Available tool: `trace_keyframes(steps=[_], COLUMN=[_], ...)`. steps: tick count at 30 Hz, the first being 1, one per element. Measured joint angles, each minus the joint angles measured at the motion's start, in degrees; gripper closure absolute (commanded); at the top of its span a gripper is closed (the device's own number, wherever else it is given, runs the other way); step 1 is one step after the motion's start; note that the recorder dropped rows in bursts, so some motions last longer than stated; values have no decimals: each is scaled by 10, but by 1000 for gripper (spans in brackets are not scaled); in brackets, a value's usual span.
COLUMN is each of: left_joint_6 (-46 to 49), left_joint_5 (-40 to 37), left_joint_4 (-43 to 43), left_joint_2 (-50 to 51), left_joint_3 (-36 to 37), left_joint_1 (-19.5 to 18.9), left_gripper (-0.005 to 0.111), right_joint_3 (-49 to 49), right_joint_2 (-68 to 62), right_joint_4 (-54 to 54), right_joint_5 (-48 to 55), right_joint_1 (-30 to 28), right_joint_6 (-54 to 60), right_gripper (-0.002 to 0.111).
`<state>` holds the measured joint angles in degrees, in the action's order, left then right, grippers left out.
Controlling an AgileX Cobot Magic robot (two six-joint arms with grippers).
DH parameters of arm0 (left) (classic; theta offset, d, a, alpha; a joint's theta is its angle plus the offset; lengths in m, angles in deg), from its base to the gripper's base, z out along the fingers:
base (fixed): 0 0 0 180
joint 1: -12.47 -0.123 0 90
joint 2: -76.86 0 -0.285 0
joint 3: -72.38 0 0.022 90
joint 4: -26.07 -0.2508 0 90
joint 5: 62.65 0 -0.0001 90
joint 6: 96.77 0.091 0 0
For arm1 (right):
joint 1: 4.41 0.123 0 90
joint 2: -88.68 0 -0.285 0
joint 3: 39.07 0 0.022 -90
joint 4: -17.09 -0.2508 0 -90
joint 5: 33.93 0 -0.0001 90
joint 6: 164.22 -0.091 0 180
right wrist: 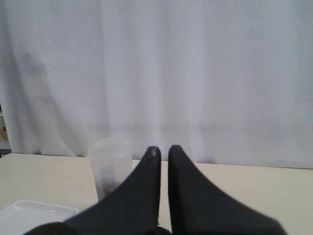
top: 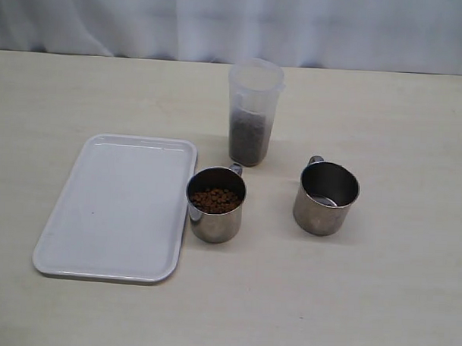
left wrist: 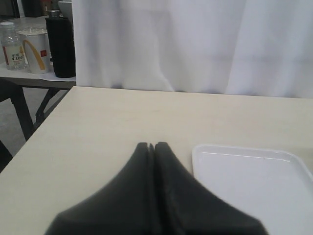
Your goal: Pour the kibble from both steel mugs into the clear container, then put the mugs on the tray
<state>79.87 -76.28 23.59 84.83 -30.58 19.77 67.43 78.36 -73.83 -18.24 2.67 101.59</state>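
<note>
Left jaws closed and right jaws slightly open, empty; cup (left wrist: 35, 53) shows a yellow arch.

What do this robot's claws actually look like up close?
Both the left gripper and the right gripper are plain matte black. Each has two smooth fingers, broad at the base and tapering to rounded tips. No cables or markings show on them.
</note>
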Motion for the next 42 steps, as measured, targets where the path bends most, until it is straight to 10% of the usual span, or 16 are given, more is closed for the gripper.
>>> trace_keyframes(steps=[6, 8, 10, 14, 42], left_joint_6=[0, 0, 0, 0, 0], left_joint_5=[0, 0, 0, 0, 0], left_joint_4=[0, 0, 0, 0, 0], left_joint_2=[0, 0, 0, 0, 0], left_joint_3=[0, 0, 0, 0, 0], left_joint_1=[0, 0, 0, 0, 0], left_gripper=[107, 107, 107, 107, 107], right_joint_3=[-10, -14, -25, -34, -34], right_joint_2=[20, 24, 24, 24, 24], right_joint_4=[46, 221, 592, 825, 954], right_joint_5=[-10, -5, -30, -56, -27], right_joint_1=[0, 0, 0, -13, -23], right_joint_6=[-23, -152, -550, -760, -884], right_gripper=[104, 104, 104, 104, 104])
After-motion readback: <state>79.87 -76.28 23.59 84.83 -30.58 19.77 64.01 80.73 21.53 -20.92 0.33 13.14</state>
